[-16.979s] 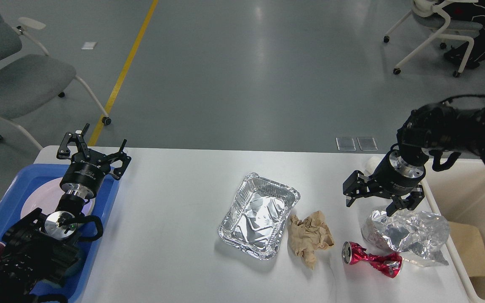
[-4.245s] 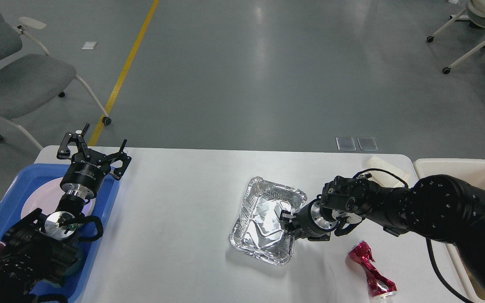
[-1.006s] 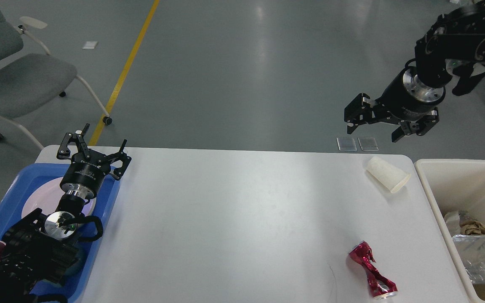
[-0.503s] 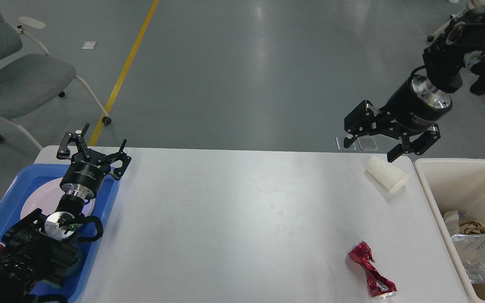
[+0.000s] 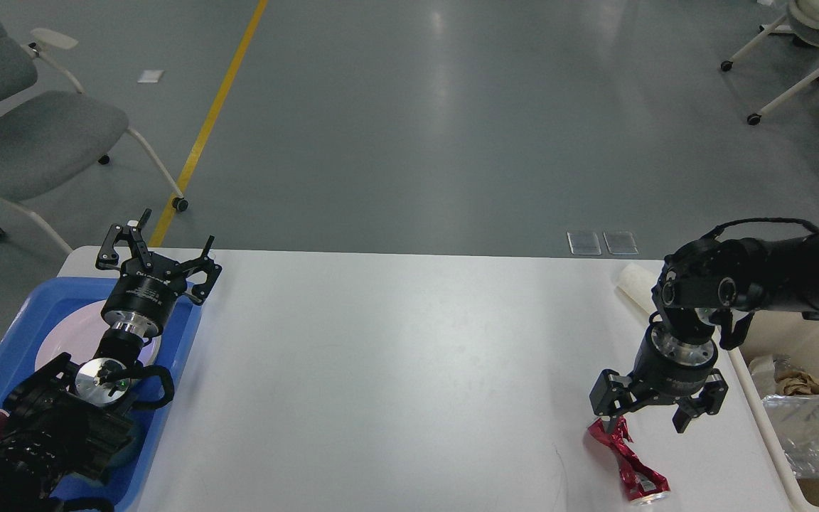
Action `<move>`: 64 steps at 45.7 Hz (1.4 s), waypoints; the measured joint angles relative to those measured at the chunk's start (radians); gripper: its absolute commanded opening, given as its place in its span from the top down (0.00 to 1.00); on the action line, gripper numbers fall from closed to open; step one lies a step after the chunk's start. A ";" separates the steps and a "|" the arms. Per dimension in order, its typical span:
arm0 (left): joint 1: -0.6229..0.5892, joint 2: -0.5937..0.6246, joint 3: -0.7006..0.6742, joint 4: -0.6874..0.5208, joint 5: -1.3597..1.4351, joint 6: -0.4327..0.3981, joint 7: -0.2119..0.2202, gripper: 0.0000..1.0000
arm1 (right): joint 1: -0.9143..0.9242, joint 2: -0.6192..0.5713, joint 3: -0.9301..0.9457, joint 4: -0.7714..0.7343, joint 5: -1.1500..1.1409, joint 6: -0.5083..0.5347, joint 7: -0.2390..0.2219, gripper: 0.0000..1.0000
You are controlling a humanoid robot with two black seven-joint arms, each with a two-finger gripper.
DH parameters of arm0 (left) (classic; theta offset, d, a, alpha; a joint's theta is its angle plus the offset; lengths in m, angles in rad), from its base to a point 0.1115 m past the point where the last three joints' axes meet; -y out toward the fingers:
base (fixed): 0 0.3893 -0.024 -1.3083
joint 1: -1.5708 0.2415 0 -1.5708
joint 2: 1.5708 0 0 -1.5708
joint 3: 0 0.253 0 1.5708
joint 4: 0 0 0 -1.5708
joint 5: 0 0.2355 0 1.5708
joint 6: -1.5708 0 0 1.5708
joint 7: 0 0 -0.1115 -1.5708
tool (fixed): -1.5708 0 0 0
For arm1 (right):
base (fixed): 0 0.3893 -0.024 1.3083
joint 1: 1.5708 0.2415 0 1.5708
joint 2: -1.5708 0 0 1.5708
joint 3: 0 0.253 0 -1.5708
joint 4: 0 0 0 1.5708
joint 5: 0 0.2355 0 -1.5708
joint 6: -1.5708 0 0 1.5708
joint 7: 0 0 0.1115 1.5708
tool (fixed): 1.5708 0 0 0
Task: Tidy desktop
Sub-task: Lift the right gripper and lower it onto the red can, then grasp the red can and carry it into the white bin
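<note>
Spread wide over the crushed red can (image 5: pixel 626 459) at about five o'clock on the desktop (image 5: pixel 381 370): right gripper (image 5: pixel 651 419), probably for grasping; left gripper (image 5: pixel 157 259), open, idle.

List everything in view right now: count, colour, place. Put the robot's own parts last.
desktop: 1, white, fills the lower middle.
crushed can: 1, red, lying near the desktop's front right edge.
paper cup: 1, white, back right of the desktop, partly hidden by the right arm.
tray: 1, blue, left end.
plate: 1, pale, in the tray.
bin: 1, cream, right of the desktop, holding clear plastic and brown paper.
chairs: 2, grey and white, on the floor behind.
left gripper: black, open, above the tray's far corner.
right gripper: black, open, pointing down just above the can.
</note>
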State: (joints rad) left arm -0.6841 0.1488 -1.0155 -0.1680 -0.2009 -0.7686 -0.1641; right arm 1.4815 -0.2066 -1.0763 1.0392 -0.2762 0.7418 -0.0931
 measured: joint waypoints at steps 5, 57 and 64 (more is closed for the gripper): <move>0.000 0.000 0.000 0.000 0.000 0.000 0.000 0.04 | -0.049 0.029 0.011 -0.003 -0.079 -0.044 0.000 0.00; 0.000 0.000 -0.001 -0.001 0.000 -0.002 0.000 0.04 | -0.111 0.008 0.045 -0.025 -0.264 -0.305 0.010 1.00; 0.000 0.000 -0.001 -0.001 0.000 -0.002 0.000 0.04 | 0.007 -0.075 0.100 0.072 -0.265 -0.305 0.013 1.00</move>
State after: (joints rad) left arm -0.6842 0.1488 -1.0166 -0.1688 -0.2009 -0.7701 -0.1641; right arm 1.4884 -0.2820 -0.9768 1.1112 -0.5416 0.4370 -0.0804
